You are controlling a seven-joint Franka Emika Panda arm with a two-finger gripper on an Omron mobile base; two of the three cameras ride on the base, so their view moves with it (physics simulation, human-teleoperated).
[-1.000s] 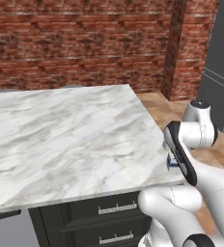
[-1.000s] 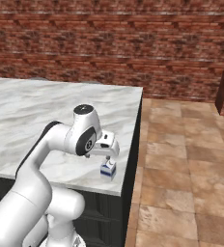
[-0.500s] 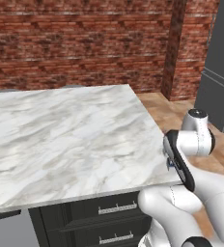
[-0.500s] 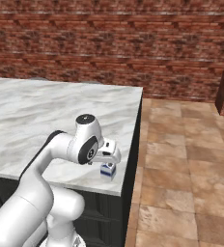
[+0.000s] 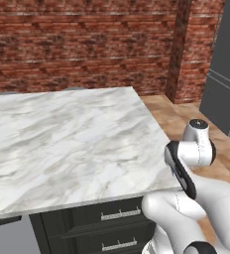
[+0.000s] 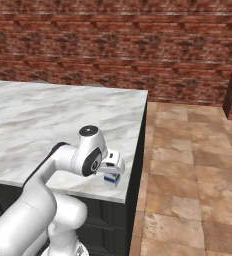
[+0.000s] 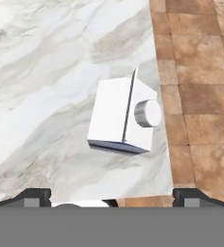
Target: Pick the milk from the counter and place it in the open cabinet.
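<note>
In the right base view the hand covers the top of the milk carton (image 6: 111, 179) beneath it; the gripper's fingertips are hidden there.

Milk (image 7: 123, 116) on counter (image 7: 46, 72) — near its corner edge.

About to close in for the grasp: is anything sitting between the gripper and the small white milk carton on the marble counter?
Nothing visible. The white, blue-marked milk carton stands alone on the veined marble counter near its corner, with open fingertips either side below.
</note>
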